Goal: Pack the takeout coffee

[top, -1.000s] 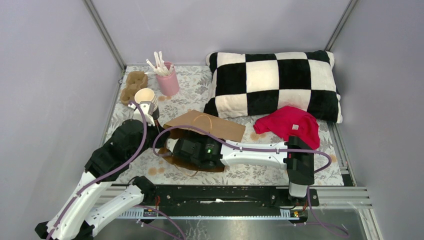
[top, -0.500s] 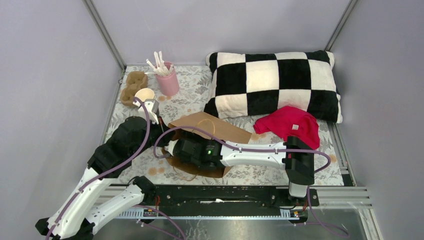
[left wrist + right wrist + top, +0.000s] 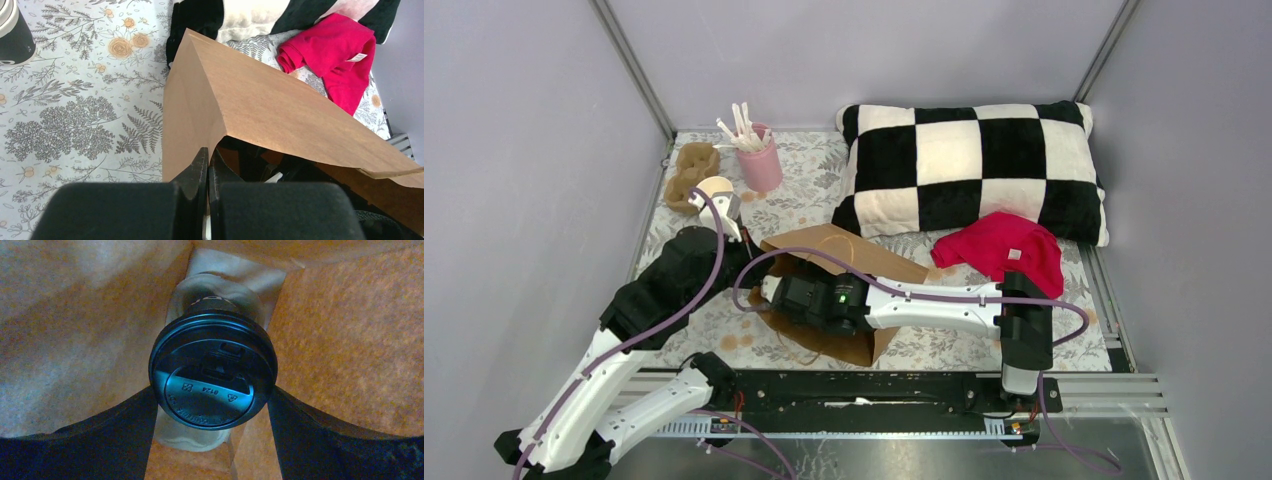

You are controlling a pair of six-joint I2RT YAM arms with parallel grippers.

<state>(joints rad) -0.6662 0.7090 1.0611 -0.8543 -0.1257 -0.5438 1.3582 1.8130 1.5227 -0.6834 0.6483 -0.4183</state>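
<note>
Two robot arms reach over a table covered by a white cloth with grey leaves and yellow flowers [image 3: 809, 170]. Plain pale purple walls [image 3: 844, 50] stand around it. In the middle of the top view lies a brown paper bag [image 3: 849, 248] with its mouth open. The left gripper [image 3: 207, 162] has its fingers pressed together on the bag's edge. The right gripper [image 3: 212, 390] is deep inside the bag. Its fingers are spread wide and touch both sides of the small black paper cup with a round black plastic lid [image 3: 212, 367].

At the upper right rests a black and white checked pillow [image 3: 969, 160]. A red cloth [image 3: 1002, 250] sits just below it. At the upper left a pink cup of white sticks [image 3: 761, 162] stands beside a brown cardboard cup tray [image 3: 689, 170].
</note>
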